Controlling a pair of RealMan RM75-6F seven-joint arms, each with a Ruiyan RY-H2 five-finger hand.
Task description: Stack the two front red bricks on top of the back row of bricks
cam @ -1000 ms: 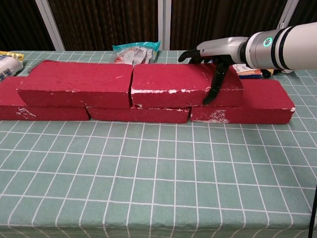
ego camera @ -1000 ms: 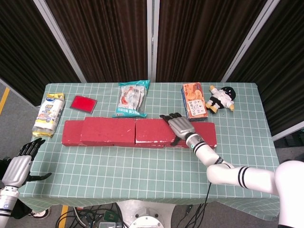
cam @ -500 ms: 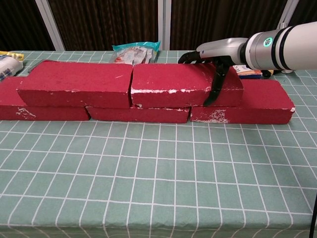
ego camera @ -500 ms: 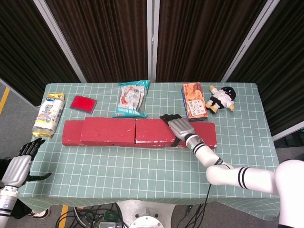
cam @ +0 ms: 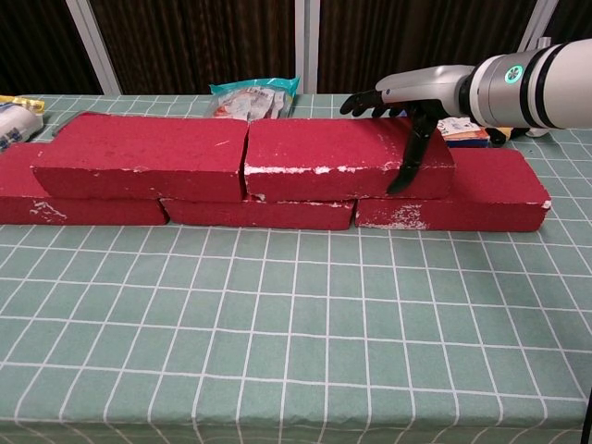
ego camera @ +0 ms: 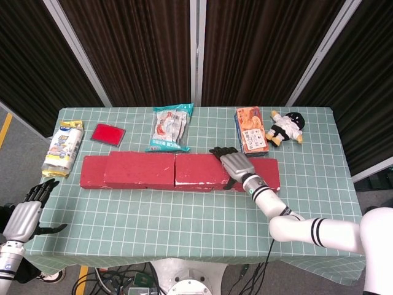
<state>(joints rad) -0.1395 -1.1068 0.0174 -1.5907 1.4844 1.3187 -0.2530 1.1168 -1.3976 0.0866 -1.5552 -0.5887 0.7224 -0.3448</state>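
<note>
Two red bricks lie end to end on a lower row of red bricks: the left upper brick (cam: 139,155) and the right upper brick (cam: 342,157) (ego camera: 196,169). Of the lower row, the right brick (cam: 481,190), a middle strip (cam: 259,215) and the left end (cam: 18,199) show. My right hand (cam: 407,100) (ego camera: 233,165) hovers at the right end of the right upper brick. Its fingers are spread just above the top, its thumb hangs down the front face, and it holds nothing. My left hand (ego camera: 24,216) is open, off the table's front left corner.
Behind the bricks lie a snack bag (ego camera: 172,128), a flat red square (ego camera: 108,133), a yellow and white packet (ego camera: 63,146), an orange packet (ego camera: 250,131) and a small doll (ego camera: 285,127). The green checked table (ego camera: 184,233) stretches in front of the bricks.
My right hand has shifted slightly right along the upper brick and its fingers have lifted a little off the top. The bricks and my left hand have not moved.
</note>
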